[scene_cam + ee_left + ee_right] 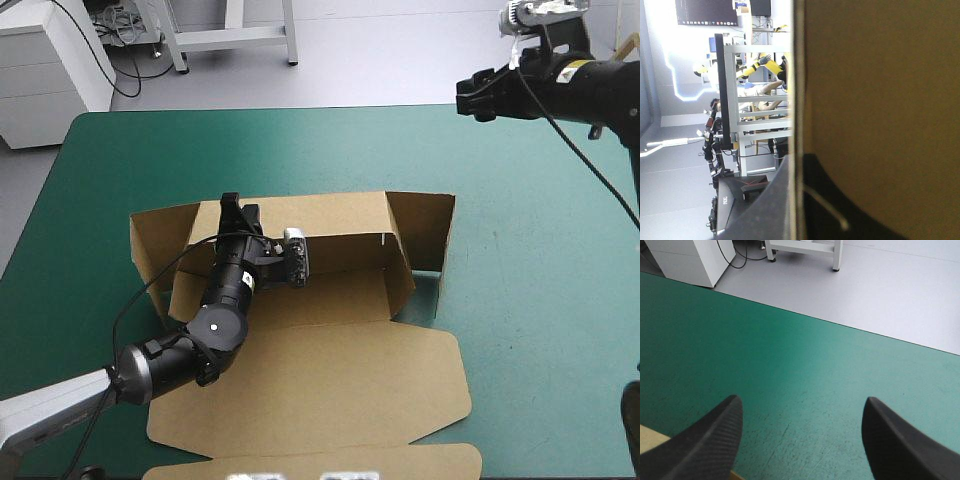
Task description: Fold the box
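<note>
The brown box (340, 385) lies at the table's middle left, its back and side walls raised and its lid flat toward the near edge. My left gripper (235, 212) sits at the back wall's top edge near the left corner. In the left wrist view that wall (880, 75) stands edge-on between the black fingers (840, 200), so the left gripper (795, 165) is shut on the box. My right gripper (478, 97) hovers high over the far right of the table. It is open (800, 412) with nothing between its fingers, and a corner of the box (650, 436) shows beside it.
The box's right end flap (425, 232) stands out past the right wall. Teal-green cover (540, 280) stretches right of the box to the table's edge. The table's far edge (840, 325) lies ahead of the right gripper, with a white cabinet (45, 70) beyond the far left corner.
</note>
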Robot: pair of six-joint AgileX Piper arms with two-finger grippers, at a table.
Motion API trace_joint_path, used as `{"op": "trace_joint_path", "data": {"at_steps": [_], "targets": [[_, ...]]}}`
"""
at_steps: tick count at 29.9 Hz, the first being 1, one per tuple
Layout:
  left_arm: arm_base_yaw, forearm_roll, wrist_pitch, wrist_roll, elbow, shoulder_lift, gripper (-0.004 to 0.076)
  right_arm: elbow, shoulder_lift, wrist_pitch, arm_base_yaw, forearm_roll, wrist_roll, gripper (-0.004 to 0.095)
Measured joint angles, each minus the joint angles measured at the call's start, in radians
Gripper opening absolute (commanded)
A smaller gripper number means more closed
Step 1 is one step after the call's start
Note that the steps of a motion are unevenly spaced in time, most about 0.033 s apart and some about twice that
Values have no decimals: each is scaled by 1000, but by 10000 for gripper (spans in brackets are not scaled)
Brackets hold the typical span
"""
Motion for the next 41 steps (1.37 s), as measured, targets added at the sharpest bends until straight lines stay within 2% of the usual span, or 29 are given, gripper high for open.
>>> {"op": "trace_joint_path", "data": {"at_steps": [17,24,28,33,41], "targets": [[0,0,0,0,0,0,-10,-123,353,4,0,100,1,635],[0,0,1,0,0,0,-10,-123,452,93,0,101,31,634],[0,0,2,0,0,0,-10,-122,471,155,0,113,42,634],[0,0,4,0,0,0,-10,-78,460,164,0,121,73,634],[0,0,22,0,0,0,-10,129,373,165,11,121,55,634]]}}
